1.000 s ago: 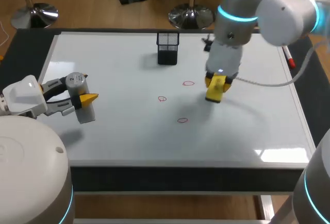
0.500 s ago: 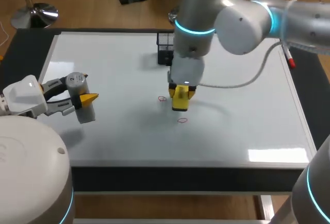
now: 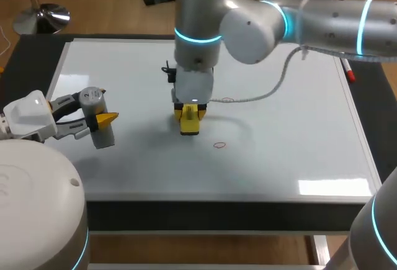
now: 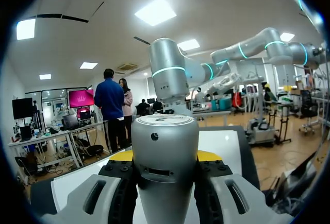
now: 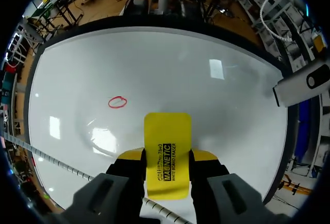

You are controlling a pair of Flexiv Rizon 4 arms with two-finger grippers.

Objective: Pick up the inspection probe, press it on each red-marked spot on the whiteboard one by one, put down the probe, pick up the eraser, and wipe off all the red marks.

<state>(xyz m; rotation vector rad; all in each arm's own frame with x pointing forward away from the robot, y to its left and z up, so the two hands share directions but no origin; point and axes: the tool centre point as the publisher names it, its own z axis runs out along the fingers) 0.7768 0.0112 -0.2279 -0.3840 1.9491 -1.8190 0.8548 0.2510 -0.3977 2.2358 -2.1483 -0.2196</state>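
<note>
Right pincer [image 3: 189,113] slid leftward, clamped on eraser [image 5: 166,147] | left pincer [image 3: 101,105] clamped on probe [image 4: 165,183]

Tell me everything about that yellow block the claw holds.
It is the eraser, a flat yellow block, plastic by its look, with black print on one face. The right claw grips it from both sides, pointing down at the whiteboard, its far end seemingly touching. One red mark lies just ahead of it.
</note>
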